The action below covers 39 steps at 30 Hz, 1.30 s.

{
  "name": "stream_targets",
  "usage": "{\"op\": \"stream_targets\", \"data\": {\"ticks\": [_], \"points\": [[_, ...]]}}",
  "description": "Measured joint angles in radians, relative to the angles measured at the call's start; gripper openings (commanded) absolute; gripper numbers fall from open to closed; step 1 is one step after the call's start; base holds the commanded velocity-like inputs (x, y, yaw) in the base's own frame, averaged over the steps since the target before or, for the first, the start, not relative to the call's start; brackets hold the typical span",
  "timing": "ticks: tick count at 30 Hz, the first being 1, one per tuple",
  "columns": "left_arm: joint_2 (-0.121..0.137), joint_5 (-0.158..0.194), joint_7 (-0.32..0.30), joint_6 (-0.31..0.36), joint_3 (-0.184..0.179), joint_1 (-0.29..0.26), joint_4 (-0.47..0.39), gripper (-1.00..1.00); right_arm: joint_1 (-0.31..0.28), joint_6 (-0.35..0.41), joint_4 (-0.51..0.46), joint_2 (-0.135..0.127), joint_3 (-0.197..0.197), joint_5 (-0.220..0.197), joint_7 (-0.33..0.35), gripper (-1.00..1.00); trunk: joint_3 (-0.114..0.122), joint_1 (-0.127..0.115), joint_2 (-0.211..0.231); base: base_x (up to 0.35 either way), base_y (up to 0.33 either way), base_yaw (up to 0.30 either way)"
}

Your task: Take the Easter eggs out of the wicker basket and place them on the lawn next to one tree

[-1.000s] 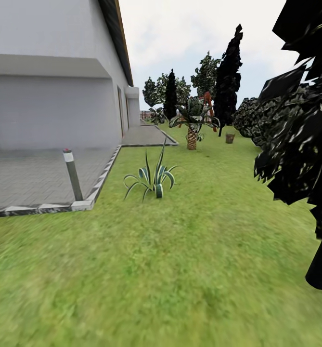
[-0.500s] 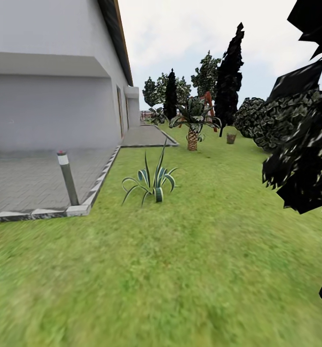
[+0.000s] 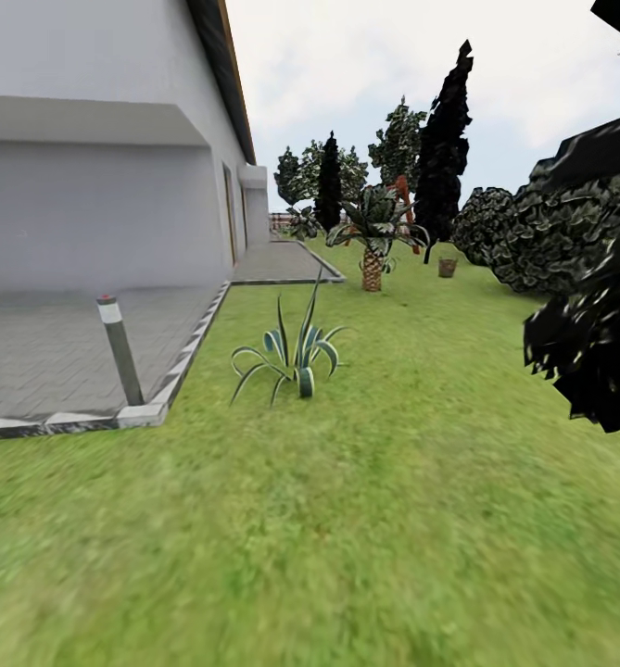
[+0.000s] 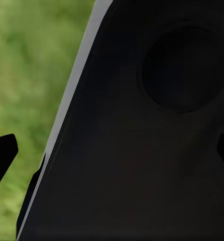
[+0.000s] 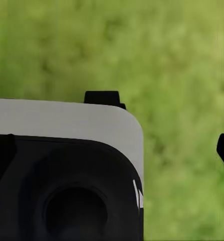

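head view: distant wicker basket (image 3: 448, 268) on lawn (image 3: 347, 519).

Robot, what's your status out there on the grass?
Crossing the lawn. Jaws: both open and empty. Basket far ahead, right of the palm. Spiky plant between, slightly left.

I see the lawn (image 3: 393, 482) spreading from the near edge far ahead. On it, at about 11 o'clock, stands a spiky striped plant (image 3: 296, 357). Far off near 12 o'clock a short palm (image 3: 373, 243) grows from it, and just beyond, toward 1 o'clock, a small wicker basket (image 3: 448, 268) sits on the grass.
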Motion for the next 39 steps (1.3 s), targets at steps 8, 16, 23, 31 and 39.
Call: {"op": "stream_targets", "data": {"ticks": [8, 16, 23, 31, 39], "points": [[0.0, 0.0, 0.001, 0.0, 0.0, 0.0, 0.0, 1.0, 0.0, -0.001, 0.0, -0.001, 0.001, 0.001, 0.0, 1.0, 0.0, 0.0, 0.0, 0.325, 0.0, -0.11], [0.0, 0.0, 0.001, 0.0, 0.0, 0.0, 0.0, 1.0, 0.0, -0.003, 0.0, -0.001, 0.002, 0.001, 0.0, 1.0, 0.0, 0.0, 0.0, 0.328, 0.0, -0.172], [0.0, 0.0, 0.001, 0.0, 0.0, 0.0, 0.0, 1.0, 0.0, -0.003, 0.0, 0.0, 0.002, 0.001, 0.0, 1.0, 0.0, 0.0, 0.0, 0.329, 0.0, -0.012], [0.001, -0.001, -0.002, 0.0, -0.001, 0.0, 0.0, 1.0, 0.0, -0.003, 0.0, -0.001, 0.002, 0.001, 0.0, 1.0, 0.0, 0.001, 0.0, 0.33, 0.0, -0.124], [0.017, 0.001, 0.001, -0.002, 0.004, 0.0, 0.001, 1.0, 0.0, -0.003, 0.0, -0.001, 0.002, 0.001, 0.0, 1.0, 0.0, 0.001, 0.0, 0.33, 0.0, -0.219]]}}
